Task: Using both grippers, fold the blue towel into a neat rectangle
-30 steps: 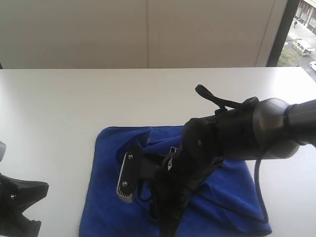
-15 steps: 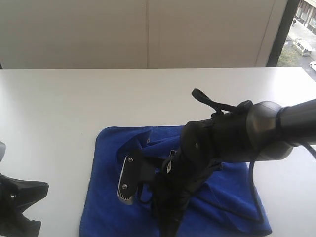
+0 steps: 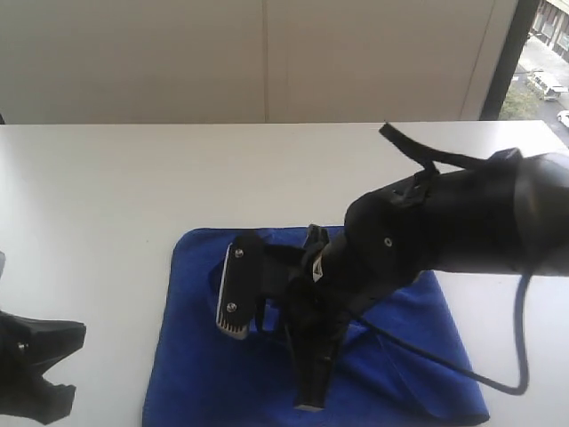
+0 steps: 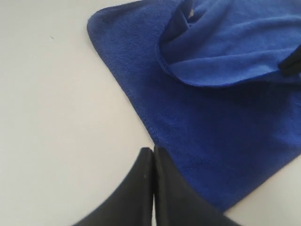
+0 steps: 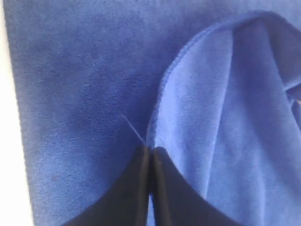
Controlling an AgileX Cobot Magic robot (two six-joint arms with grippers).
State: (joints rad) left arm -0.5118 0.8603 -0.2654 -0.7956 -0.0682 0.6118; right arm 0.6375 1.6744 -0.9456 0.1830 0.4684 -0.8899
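nearest me, my left hand [image 4: 153, 155] sits low at the near left corner, fingers pressed together with nothing between them, over bare surface [image 3: 107, 187] off the left side of the blue towel [image 3: 196, 356]. further in, my right hand [image 5: 149, 153] points steeply down from a bent wrist, clamped on the stitched hem of a turned-over flap. the towel lies rumpled on the near middle of the surface, under that arm reaching in from the right.

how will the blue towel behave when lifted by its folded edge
Probably floppy: the blue towel lies in a soft curled fold, so it should sag below the right jaws, shut at its hem. Its fuzzy pile likely resists slipping.
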